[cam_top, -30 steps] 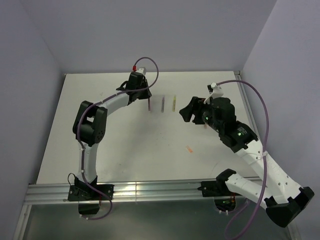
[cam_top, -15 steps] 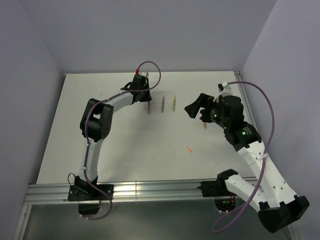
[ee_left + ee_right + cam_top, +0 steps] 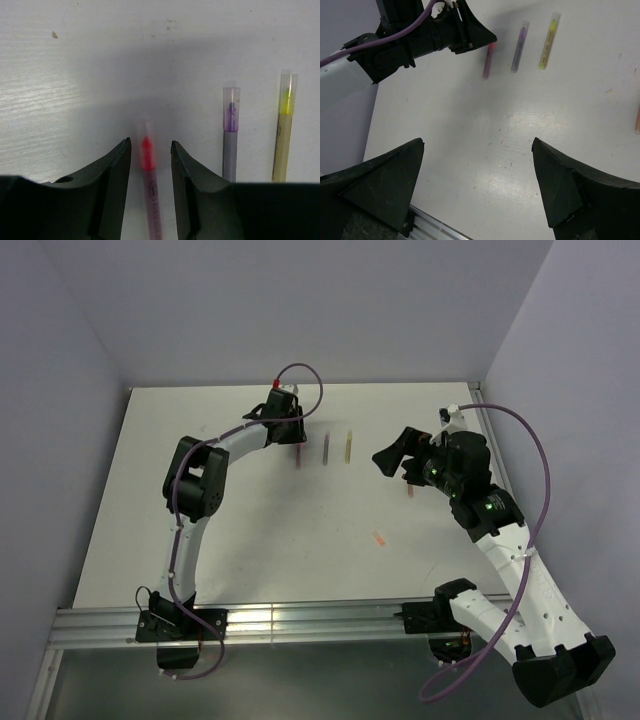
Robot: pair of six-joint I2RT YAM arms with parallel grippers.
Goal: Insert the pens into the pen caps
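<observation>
The right end effector (image 3: 477, 144) has drawn back slightly and hangs wide open above the white tabletop (image 3: 250, 530), leaving the left room. The left end effector (image 3: 150, 145), parted, straddles the thin pink-red marker pen (image 3: 151, 195), which lies flat with a clear cap on its tip. It seems poised to grip or let go.

My gripper (image 3: 477, 142) hung over the white table (image 3: 470, 115), its two dark fingers (image 3: 380, 185) spread wide. At eleven o'clock the left gripper (image 3: 489, 40) pointed at the top end of the blurred pink-red pen (image 3: 487, 62). The purple pen (image 3: 518, 42) and yellow pen (image 3: 548, 35) lay parallel toward one o'clock. An orange-red pen (image 3: 637, 119) showed at three o'clock, cut by the frame.
</observation>
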